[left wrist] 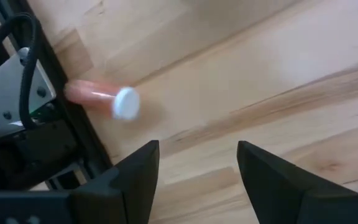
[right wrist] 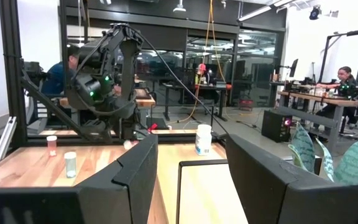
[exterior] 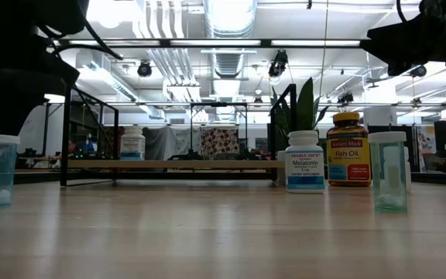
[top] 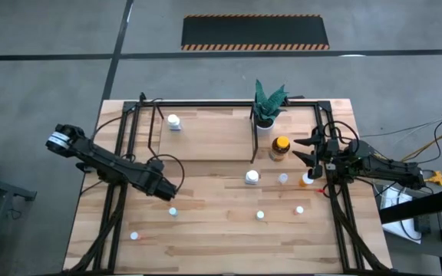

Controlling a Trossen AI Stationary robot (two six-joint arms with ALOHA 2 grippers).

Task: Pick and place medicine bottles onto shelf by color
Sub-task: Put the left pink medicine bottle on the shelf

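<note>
Taking the shelf (top: pixel 206 138) at the table's (top: pixel 221 238) far side as the landmark, the left claw (top: pixel 169 188) hangs just off the shelf's near left corner, over bare wood; its fingers (left wrist: pixel 135 177) stand apart with nothing between them. A small bottle with a white cap (left wrist: pixel 114 102) shows past them in the left wrist view, just beside the dark frame rail. One white-capped bottle (top: pixel 174 122) stands on the shelf, in its far left corner. Well in front of the shelf, small bottles (top: pixel 173 211) are scattered across the table. Off the shelf's right end sit a green plant (top: pixel 268 103), the amber fish oil bottle (top: pixel 280 148) and a white melatonin bottle (top: pixel 252 177). Farther right of the shelf, the right claw (top: pixel 311 151) hovers beside the amber bottle, its fingers partly open and holding nothing; an orange bottle (top: pixel 308 180) stands near it.
</note>
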